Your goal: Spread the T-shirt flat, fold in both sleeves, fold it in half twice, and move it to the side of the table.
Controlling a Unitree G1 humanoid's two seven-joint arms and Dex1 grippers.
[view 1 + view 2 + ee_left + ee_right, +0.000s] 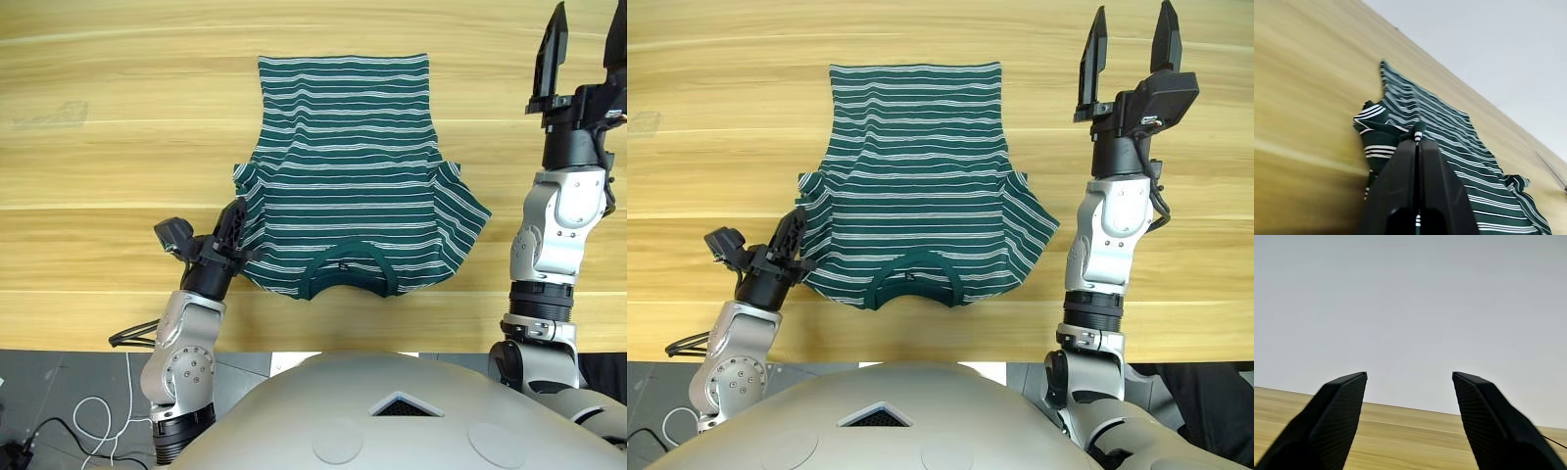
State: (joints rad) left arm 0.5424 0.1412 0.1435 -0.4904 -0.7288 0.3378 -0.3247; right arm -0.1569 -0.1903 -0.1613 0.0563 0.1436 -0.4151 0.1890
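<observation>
Left end effector (238,211): clamps shut on shirt (343,166) at sleeve edge. Right end effector (1133,24): gapes wide, empty, over worktop (98,147), shirt well to its left.

Down on the dark grey floor (59,377), a thin white cable (80,405) lies in loose loops, with a black cable (44,427) just beside it. A plain pale grey wall (1410,293) stands behind.
</observation>
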